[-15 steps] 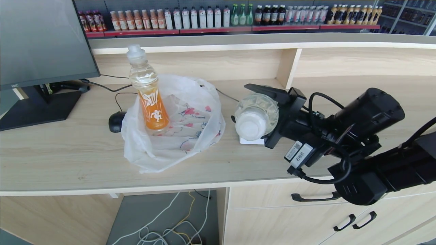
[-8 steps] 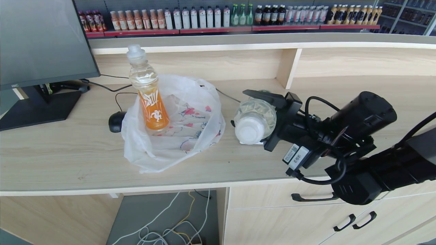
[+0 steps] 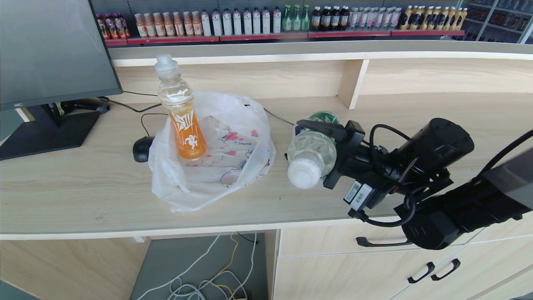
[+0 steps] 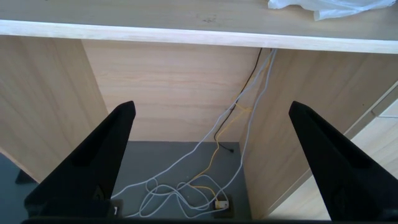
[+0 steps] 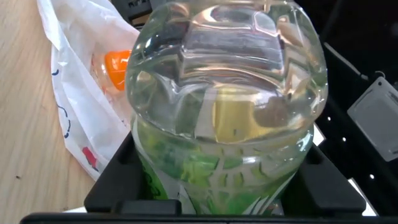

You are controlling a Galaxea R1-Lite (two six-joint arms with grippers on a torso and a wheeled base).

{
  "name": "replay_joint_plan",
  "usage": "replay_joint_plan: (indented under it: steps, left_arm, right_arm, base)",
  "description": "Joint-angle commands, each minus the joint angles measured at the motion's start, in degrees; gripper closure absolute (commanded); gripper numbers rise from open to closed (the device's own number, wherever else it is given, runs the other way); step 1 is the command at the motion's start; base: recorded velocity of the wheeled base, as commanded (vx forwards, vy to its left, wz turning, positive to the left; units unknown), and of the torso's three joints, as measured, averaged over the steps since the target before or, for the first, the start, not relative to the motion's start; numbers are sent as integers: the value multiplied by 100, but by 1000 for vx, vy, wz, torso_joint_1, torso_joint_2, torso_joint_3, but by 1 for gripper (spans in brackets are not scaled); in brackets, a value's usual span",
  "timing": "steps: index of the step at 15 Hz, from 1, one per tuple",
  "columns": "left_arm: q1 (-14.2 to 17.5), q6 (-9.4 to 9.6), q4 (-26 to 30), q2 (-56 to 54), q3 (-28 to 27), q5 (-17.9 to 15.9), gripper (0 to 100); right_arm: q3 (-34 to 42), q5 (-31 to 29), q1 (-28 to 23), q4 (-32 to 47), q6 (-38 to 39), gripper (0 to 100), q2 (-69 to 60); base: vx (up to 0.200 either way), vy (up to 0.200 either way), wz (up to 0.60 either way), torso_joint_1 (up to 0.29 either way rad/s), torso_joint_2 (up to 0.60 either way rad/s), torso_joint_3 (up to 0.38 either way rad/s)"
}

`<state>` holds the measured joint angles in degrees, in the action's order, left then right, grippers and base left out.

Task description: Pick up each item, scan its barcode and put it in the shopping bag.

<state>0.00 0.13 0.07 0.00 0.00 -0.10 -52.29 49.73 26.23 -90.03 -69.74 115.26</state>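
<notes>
Claws differ here. The right claw (image 3: pixel 313 153) pinches a clear ribbed plastic water bottle with a white cap and green label (image 3: pixel 311 146), one black finger across its upper side and the other beneath it. The bottle lies tilted in that grip, above the pale wooden table (image 3: pixel 83 187), with its cap towards the robot and upward and its green-labelled end pointing away. It hangs just to the right of the thin white plastic shopping bag (image 3: pixel 233 166), apart from it. In the right wrist view the bottle's clear shoulder (image 5: pixel 227 118) is nearest the camera, with the bag (image 5: pixel 68 106) off to one side.

The shopping bag sits open on the table. Inside it stands an upright plastic bottle of orange drink with a clear cap (image 3: pixel 182 116); its neck rises well above the bag's rim.

The left claw (image 4: pixel 211 107) hangs in front of the table's front edge (image 4: pixel 124 26) with its two black fingers spread wide and nothing between them. Loose white and yellow cables (image 4: pixel 199 186) lie on the grey floor beyond it.

A black computer mouse (image 3: pixel 142 149) rests just left of the bag. A dark flat monitor on a black stand (image 3: pixel 50 50) occupies the table's left end, and a red shelf lined with drink bottles (image 3: pixel 266 21) runs along the back.
</notes>
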Motion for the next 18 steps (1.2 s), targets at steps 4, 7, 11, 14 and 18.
replay_joint_plan:
  steps: [4, 7, 11, 14, 18]
  left_arm:
    - [0, 4, 1, 0, 0, 1, 0]
    - [0, 4, -7, 0, 0, 1, 0]
    - [0, 4, 1, 0, 0, 1, 0]
    - [0, -5, -7, 0, 0, 1, 0]
    - [0, 4, -7, 0, 0, 1, 0]
  right_arm:
    - [-1, 2, 5, 3, -13, 100, 31]
    - [-1, 2, 13, 3, -13, 100, 31]
    - [-1, 2, 13, 3, -13, 100, 31]
    - [17, 2, 13, 3, -22, 100, 31]
    - [34, 11, 13, 3, -22, 100, 31]
  base:
    - [0, 0, 0, 0, 0, 0]
    - [0, 0, 0, 0, 0, 0]
    - [0, 0, 0, 0, 0, 0]
    - [0, 0, 0, 0, 0, 0]
    - [0, 0, 0, 0, 0, 0]
